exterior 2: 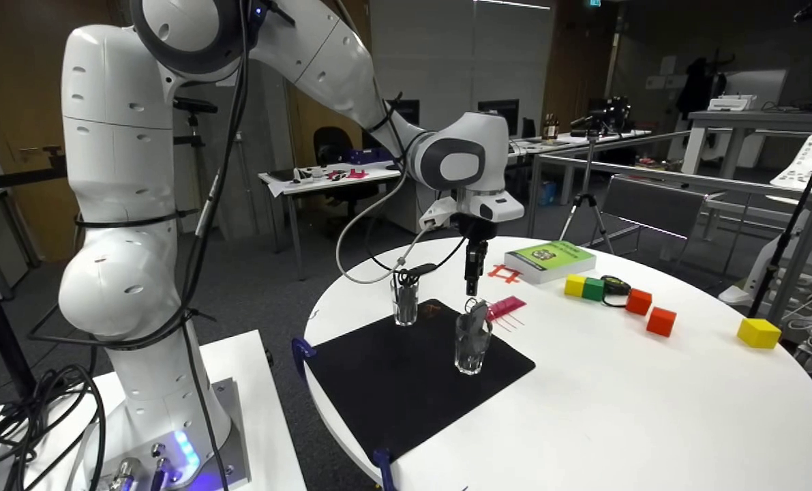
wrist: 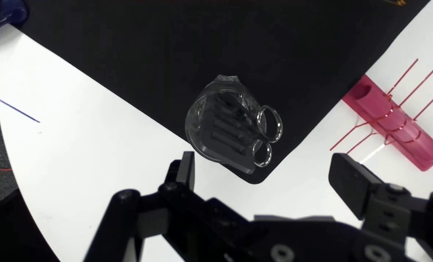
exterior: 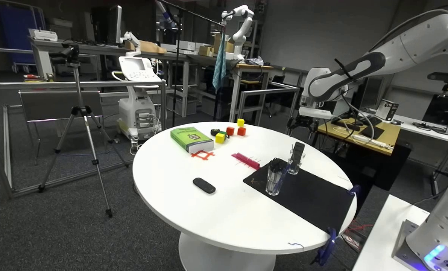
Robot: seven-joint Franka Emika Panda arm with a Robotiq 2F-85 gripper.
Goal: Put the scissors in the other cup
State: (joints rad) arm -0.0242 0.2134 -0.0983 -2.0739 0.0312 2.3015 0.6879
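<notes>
The scissors [wrist: 265, 137] stand in a clear glass cup [wrist: 196, 145] with a dark remote-like object [wrist: 227, 136]. Their ring handles stick out past the rim; the blades are mostly hidden. In an exterior view the scissors [exterior 2: 472, 305] show above the cup's rim [exterior 2: 470, 354]. This cup also shows in an exterior view [exterior: 293, 169], with the scissors hard to make out. The other glass cup [exterior: 273, 184] holds black cable-like things; it also shows in an exterior view [exterior 2: 406, 310]. My gripper [wrist: 263, 174] is open and empty, above the cup with the scissors [exterior 2: 474, 290].
Both cups stand on a black mat [exterior 2: 412, 389] clamped to the round white table [exterior: 178, 203]. A pink holder with thin sticks [wrist: 394, 123] lies beside the mat. A green book [exterior: 192, 139], several coloured cubes [exterior 2: 637, 301] and a flat black oval object [exterior: 204, 185] lie farther off.
</notes>
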